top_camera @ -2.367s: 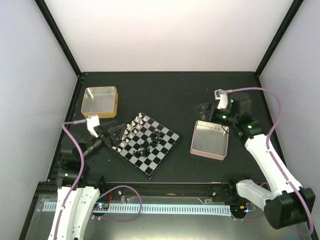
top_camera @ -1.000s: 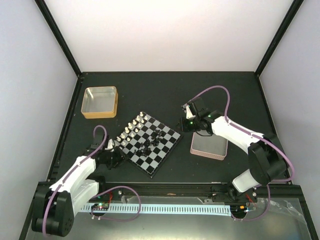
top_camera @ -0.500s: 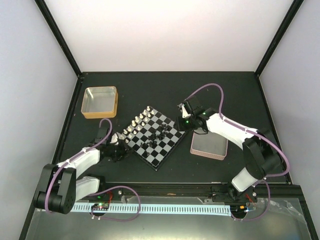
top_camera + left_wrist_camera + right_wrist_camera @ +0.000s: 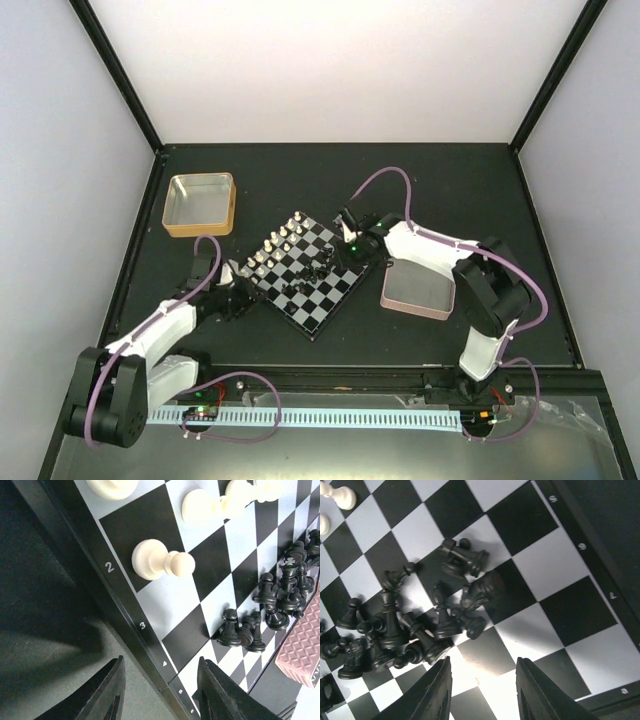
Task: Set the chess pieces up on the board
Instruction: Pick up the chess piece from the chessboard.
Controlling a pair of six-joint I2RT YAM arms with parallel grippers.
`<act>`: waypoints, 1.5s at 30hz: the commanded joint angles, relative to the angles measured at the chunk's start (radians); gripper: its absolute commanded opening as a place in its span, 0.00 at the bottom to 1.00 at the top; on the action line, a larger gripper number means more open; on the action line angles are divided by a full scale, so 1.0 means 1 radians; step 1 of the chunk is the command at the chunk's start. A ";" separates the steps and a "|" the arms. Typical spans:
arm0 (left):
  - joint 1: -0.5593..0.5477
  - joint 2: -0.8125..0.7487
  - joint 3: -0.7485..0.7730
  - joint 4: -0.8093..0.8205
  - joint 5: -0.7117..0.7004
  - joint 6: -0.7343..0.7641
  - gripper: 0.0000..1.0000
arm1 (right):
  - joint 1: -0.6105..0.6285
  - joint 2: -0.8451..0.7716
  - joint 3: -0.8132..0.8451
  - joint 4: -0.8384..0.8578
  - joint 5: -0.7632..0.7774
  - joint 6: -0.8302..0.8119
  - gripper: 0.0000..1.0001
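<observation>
The board fills the view at a slant, its dark numbered rim running down the right side against the dark tabletop. A jumble of black chess pieces, some toppled, crowds the squares left of centre, with two white pieces at the top-left corner. The right tool hangs above the board's squares, its two fingers apart with nothing between them.

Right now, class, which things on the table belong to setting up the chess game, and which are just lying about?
For the job: board, white pieces, black pieces.
Lying about: gold tray, pink tray.
</observation>
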 commanded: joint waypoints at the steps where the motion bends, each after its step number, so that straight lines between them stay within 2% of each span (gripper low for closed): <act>1: -0.009 -0.055 0.052 -0.075 -0.032 0.052 0.42 | 0.039 0.010 0.058 -0.043 0.034 -0.039 0.38; 3: -0.031 -0.071 0.078 -0.103 -0.044 0.076 0.43 | 0.051 0.012 0.070 -0.050 0.030 -0.037 0.38; 7: -0.164 -0.061 0.170 -0.153 -0.134 0.106 0.45 | 0.053 0.003 0.066 -0.038 0.016 -0.011 0.38; 11: -0.299 0.049 0.283 -0.236 -0.309 0.099 0.45 | 0.054 -0.015 0.045 -0.026 0.034 0.015 0.37; 17: -0.405 0.194 0.398 -0.318 -0.486 0.079 0.42 | 0.053 -0.053 -0.004 -0.007 0.038 0.025 0.36; 22: -0.429 0.273 0.447 -0.340 -0.514 0.095 0.39 | 0.053 -0.080 -0.035 0.003 0.039 0.028 0.34; 28: -0.434 0.333 0.475 -0.322 -0.481 0.116 0.37 | 0.053 -0.096 -0.053 0.015 0.035 0.033 0.31; 37: -0.440 0.384 0.487 -0.318 -0.471 0.128 0.25 | 0.053 -0.104 -0.070 0.026 0.031 0.042 0.29; 45: -0.448 0.424 0.508 -0.327 -0.477 0.135 0.24 | 0.054 -0.119 -0.086 0.046 0.045 0.062 0.28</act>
